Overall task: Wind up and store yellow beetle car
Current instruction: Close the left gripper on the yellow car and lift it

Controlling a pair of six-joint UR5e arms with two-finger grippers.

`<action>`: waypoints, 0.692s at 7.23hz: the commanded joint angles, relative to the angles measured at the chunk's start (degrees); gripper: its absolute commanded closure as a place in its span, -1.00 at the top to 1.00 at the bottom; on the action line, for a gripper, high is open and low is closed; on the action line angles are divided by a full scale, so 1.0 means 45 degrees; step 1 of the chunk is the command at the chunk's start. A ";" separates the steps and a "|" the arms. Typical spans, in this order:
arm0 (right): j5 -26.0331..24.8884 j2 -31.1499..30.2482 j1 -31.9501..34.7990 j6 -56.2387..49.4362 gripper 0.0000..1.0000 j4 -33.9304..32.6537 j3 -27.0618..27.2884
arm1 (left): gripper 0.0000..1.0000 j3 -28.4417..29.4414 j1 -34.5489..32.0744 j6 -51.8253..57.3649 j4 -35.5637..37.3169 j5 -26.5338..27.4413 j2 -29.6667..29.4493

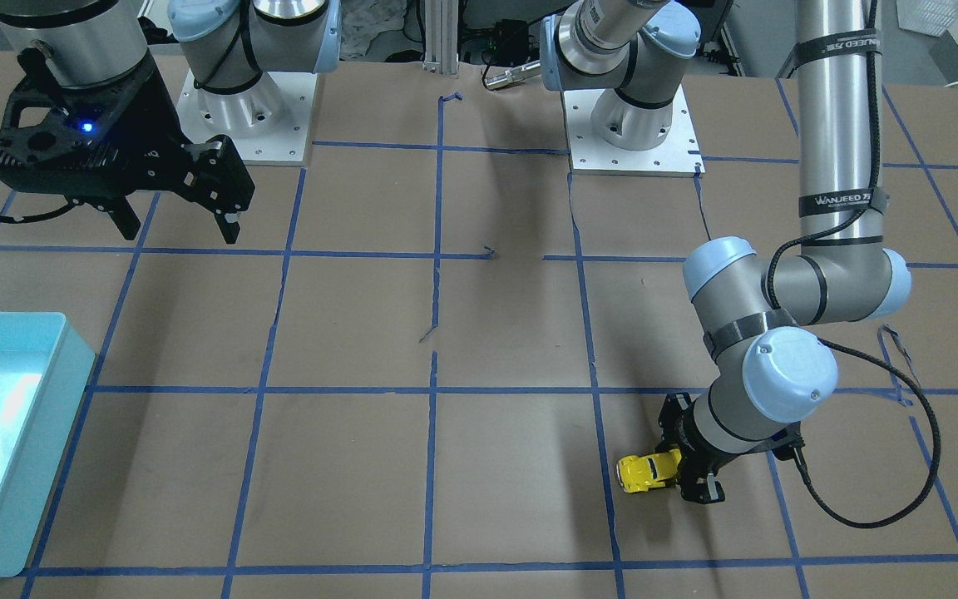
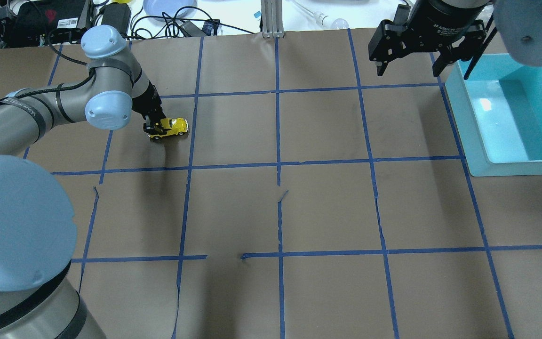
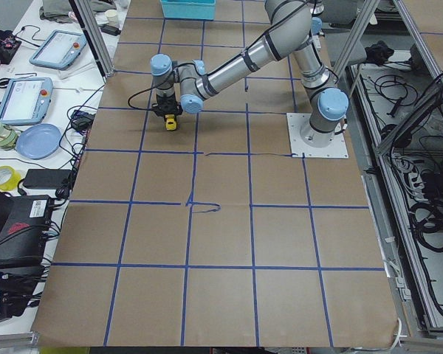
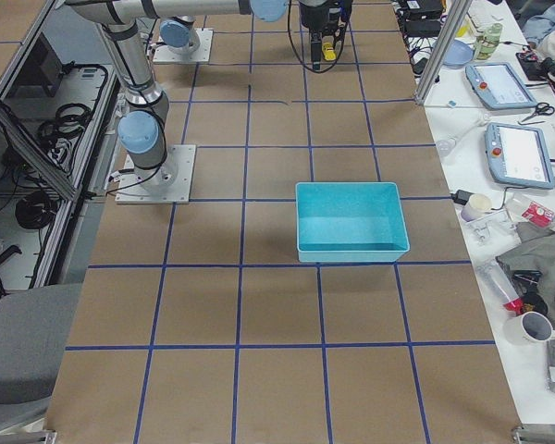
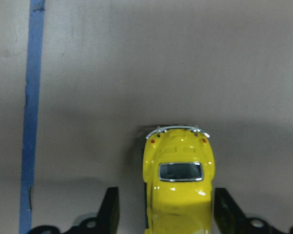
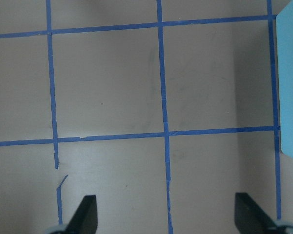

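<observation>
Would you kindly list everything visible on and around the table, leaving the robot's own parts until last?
Yellow beetle car: one, yellow, on the table at the robot's left.
Bin: one, turquoise, empty, on the table at the robot's right.
Table: one, covered in brown paper.
Tape grid: blue lines across the paper.
Plate: one, pale blue, on the bench along the table's far side from the robot.
Handheld screens: two, grey-blue, on the same bench.
Left pincer: one, black, open astride the car.
Right pincer: one, black, open and empty, raised beside the bin.
</observation>
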 commanded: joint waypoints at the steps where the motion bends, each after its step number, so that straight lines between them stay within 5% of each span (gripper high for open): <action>1: 0.0007 0.0000 0.0004 0.0003 1.00 -0.0014 0.0000 | -1.00 0.0083 -0.0105 0.0023 0.0363 -0.0035 0.0065; 3: 0.0007 0.0000 0.0004 0.0003 1.00 -0.0014 0.0000 | -1.00 0.0044 -0.0630 -0.0055 0.0343 -0.1841 0.0435; 5: 0.0007 0.0000 0.0004 0.0003 1.00 -0.0014 0.0000 | -1.00 -0.0053 -0.1878 -0.0288 0.0324 -0.1928 0.0573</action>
